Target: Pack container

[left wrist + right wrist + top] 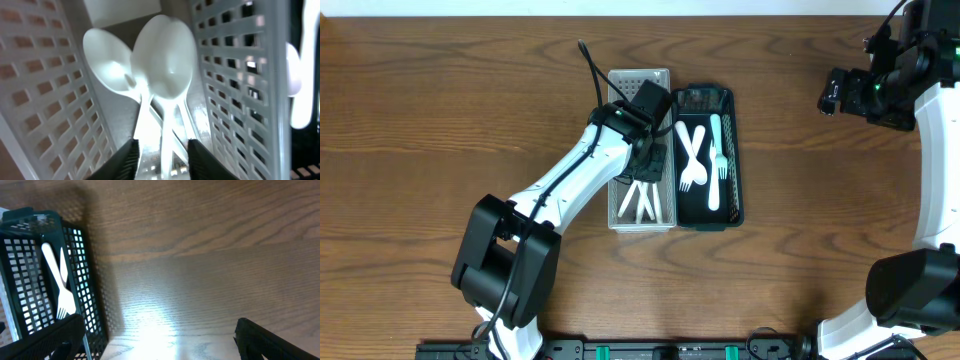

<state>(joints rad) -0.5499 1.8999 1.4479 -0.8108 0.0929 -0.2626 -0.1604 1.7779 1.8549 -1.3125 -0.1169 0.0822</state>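
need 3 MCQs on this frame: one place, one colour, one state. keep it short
1. Where is the left gripper?
A) raised clear of both baskets
B) down in the white basket
C) down in the dark basket

2. What colour are the forks?
A) one white, one pale green
B) black
C) red

3. How is the right gripper?
A) shut on a fork
B) shut, empty
C) open, empty

Key:
1 B: the left wrist view shows white mesh walls on both sides and the spoons just ahead.
2 A: one fork shows white and the other pale green against the dark basket.
3 C: its fingers stand wide apart with nothing between them.
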